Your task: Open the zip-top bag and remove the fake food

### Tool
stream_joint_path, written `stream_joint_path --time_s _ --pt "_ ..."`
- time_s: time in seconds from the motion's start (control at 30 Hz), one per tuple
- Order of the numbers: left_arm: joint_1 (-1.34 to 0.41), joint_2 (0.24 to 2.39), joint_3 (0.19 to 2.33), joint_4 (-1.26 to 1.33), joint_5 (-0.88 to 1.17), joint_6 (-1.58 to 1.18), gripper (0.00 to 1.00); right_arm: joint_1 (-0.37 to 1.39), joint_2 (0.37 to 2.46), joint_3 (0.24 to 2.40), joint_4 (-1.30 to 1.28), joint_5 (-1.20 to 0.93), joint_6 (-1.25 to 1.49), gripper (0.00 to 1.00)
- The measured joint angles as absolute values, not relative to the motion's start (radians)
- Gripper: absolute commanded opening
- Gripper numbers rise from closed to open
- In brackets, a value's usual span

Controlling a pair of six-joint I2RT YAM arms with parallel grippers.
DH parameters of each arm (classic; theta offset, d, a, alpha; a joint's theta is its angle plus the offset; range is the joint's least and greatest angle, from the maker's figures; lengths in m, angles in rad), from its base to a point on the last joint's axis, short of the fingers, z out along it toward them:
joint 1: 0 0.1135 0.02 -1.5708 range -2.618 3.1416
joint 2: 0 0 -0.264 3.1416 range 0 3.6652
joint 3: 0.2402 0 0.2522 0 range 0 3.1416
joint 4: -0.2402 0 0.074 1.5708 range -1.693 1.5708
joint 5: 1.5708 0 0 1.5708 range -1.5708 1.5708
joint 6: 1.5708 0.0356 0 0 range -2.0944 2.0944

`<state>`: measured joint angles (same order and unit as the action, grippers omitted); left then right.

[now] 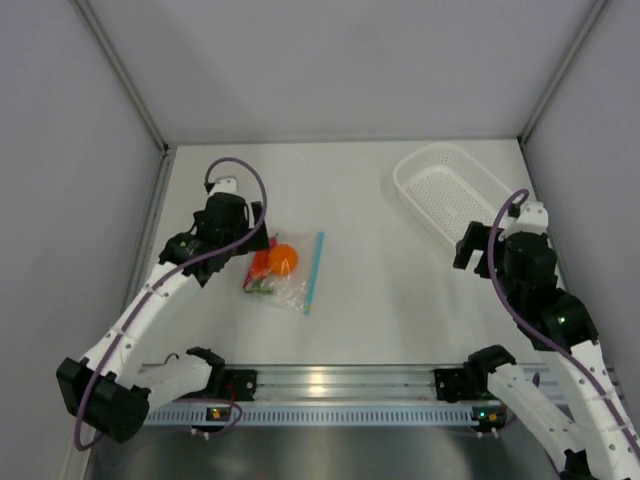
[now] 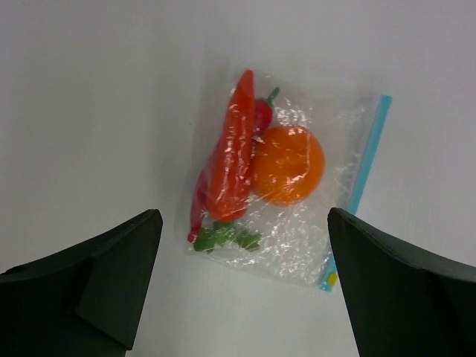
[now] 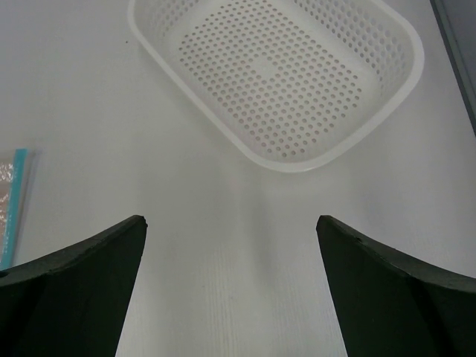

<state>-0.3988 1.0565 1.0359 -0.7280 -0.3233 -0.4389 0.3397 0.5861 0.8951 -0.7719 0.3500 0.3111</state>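
My left hand [image 2: 242,217] hangs above the zip-top bag [image 2: 297,232], fingers spread wide and holding nothing. The bag lies flat on the white surface [image 1: 380,290], left of centre, with its light blue zip strip [image 2: 366,167] along the edge facing the right arm. I cannot tell whether the strip is sealed. All the fake food is inside: the toy orange [image 2: 286,165] touches the carrot [image 2: 233,156], and the red chili pepper [image 2: 262,113] is tucked partly behind the carrot. My right hand [image 3: 230,220] is also wide open and empty, over bare surface just beside the white perforated basket [image 3: 413,53], well apart from the bag.
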Motion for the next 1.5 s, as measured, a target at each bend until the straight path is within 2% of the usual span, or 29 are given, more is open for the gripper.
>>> stream_joint_path --time_s 0.27,0.53,0.83,0.93,1.17,1.3,1.33,1.5 --pt "-0.75 1.379 1.206 -0.73 -0.505 -0.514 0.99 0.34 0.582 0.893 -0.77 0.306 0.316 0.99" --pt "-0.922 1.706 1.355 -0.73 -0.665 -0.541 0.96 0.34 0.533 0.868 -0.77 0.275 0.317 0.99" --pt "-0.957 1.988 1.456 -0.725 -0.849 -0.556 0.81 0.34 0.524 0.844 -0.762 0.233 0.318 0.99" --pt "-0.955 2.039 1.456 -0.727 -0.904 -0.558 0.79 0.34 0.523 0.844 -0.762 0.225 0.318 0.99" --pt "-0.946 2.095 1.456 -0.727 -0.981 -0.58 0.66 0.34 0.517 0.838 -0.747 0.212 0.318 0.99" --pt "-0.936 2.128 1.456 -0.726 -1.002 -0.582 0.65 0.34 0.516 0.838 -0.744 0.207 0.318 0.99" --pt "-0.932 2.138 1.456 -0.726 -1.009 -0.582 0.61 0.34 0.516 0.838 -0.744 0.206 0.318 0.99" --pt "-0.92 2.154 1.456 -0.727 -1.026 -0.59 0.28 0.34 0.506 0.838 -0.739 0.201 0.318 0.99"
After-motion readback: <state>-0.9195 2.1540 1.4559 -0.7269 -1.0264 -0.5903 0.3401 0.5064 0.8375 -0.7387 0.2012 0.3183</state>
